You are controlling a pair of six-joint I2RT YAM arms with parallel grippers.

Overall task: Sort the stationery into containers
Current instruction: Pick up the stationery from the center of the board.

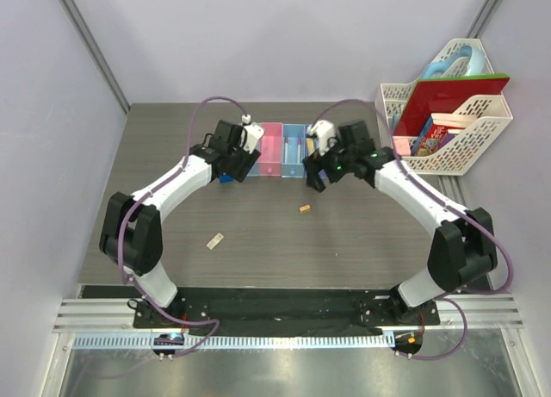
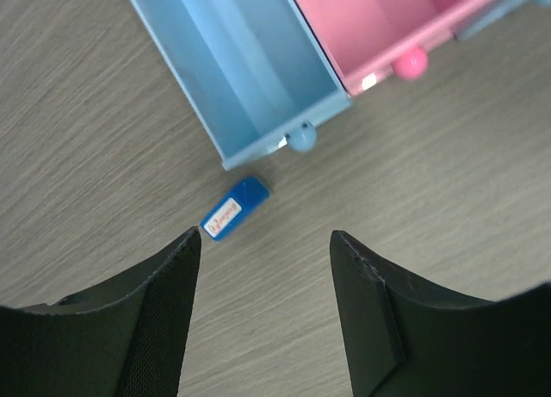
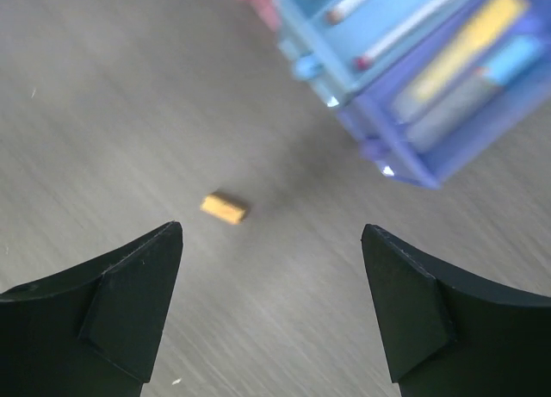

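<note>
Two pens (image 3: 411, 24) in blue bin (image 3: 297, 27), yellow highlighter (image 3: 469, 35) and marker (image 3: 456, 108) in purple bin (image 3: 405, 169), left claw (image 2: 263, 238) spread, right claw (image 3: 271, 233) spread

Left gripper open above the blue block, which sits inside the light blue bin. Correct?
Not quite. The left gripper is open above the blue block, but the left wrist view shows it on the table, just outside the light blue bin.

Even bright light, soft shadows; right wrist view motion-blurred.
</note>
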